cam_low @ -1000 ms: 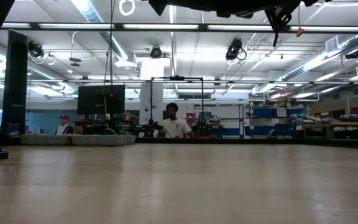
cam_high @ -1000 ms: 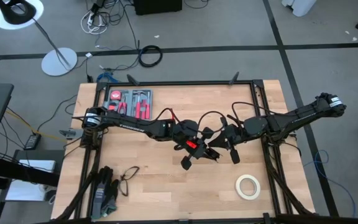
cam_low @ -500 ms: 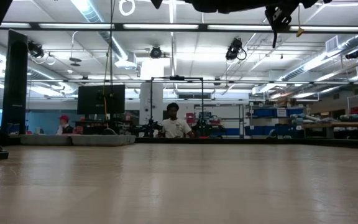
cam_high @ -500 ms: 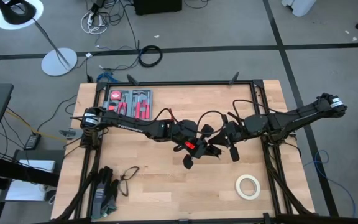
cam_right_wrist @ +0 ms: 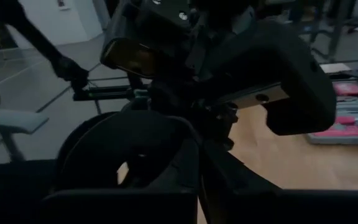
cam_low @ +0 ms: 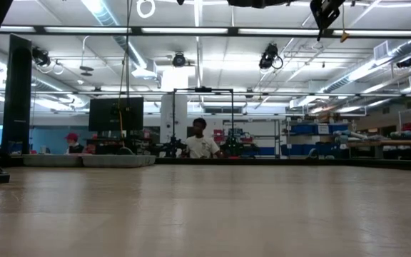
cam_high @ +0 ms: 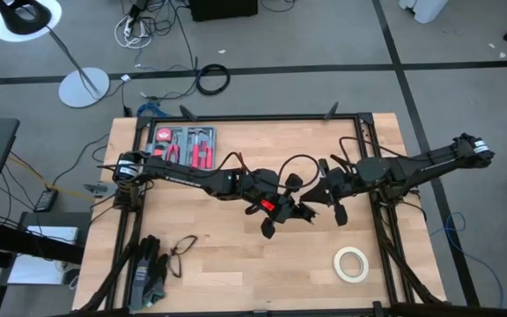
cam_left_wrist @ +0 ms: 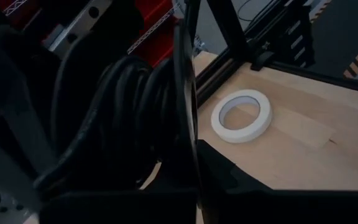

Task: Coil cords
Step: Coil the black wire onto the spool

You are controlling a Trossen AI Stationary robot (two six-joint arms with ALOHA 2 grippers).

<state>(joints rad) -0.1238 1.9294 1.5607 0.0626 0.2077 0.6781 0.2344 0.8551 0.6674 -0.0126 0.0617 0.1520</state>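
Note:
The thin black cable in the air over the table's middle is my left arm's own, not held by my grippers. One loop [cam_high: 294, 162] arches toward the far edge, and the left wrist view shows several turns bunched together [cam_left_wrist: 124, 106]. My left gripper [cam_high: 289, 210] comes in from the left and my right gripper [cam_high: 313, 201] from the right. They nearly meet tip to tip, and both are shut, with no cable seen between their fingers. In the low view only a dark piece [cam_low: 325, 13] shows at the top edge, high over the table. My left gripper is shut beside the bunched turns of the cable [cam_left_wrist: 143, 124], coming in nearly level from the table's left. The bundle hangs clear of the table. My right gripper is shut, level from the right.
A cream-white tape roll [cam_high: 351, 263] lies near the front right. A tray of red-handled tools [cam_high: 183, 143] sits at the far left. Glasses [cam_high: 181, 251] and dark gloves [cam_high: 148, 269] lie at the near left. Black frame rails [cam_high: 366, 141] border the table.
My right gripper has risen a little, still shut. The arms' dark shapes have moved up toward the top edge of the low view. The cable stays clear of the table.

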